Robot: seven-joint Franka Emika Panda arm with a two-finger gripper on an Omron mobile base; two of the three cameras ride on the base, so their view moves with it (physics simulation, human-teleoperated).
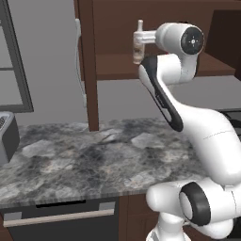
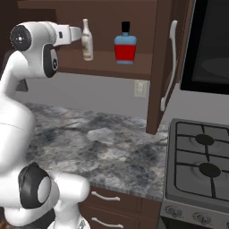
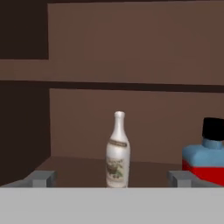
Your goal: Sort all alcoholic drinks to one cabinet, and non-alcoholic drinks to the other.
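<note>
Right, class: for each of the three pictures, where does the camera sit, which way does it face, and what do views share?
Left base view: behind the arm's left, facing the grey marble counter; arm at right.
Right base view: behind its right, facing the open dark brown wooden wall cabinet; arm at left.
Hand view: on the hand, facing the shelf; open gripper at the bottom.
Shared: the slim pale white-capped bottle, upright, apart from the fingers; the last two share the squat blue red-labelled bottle.

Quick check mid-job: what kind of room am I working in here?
A kitchen, by the look of it: a marble-patterned counter, a gas stove, and an open wall cabinet holding two bottles.
</note>
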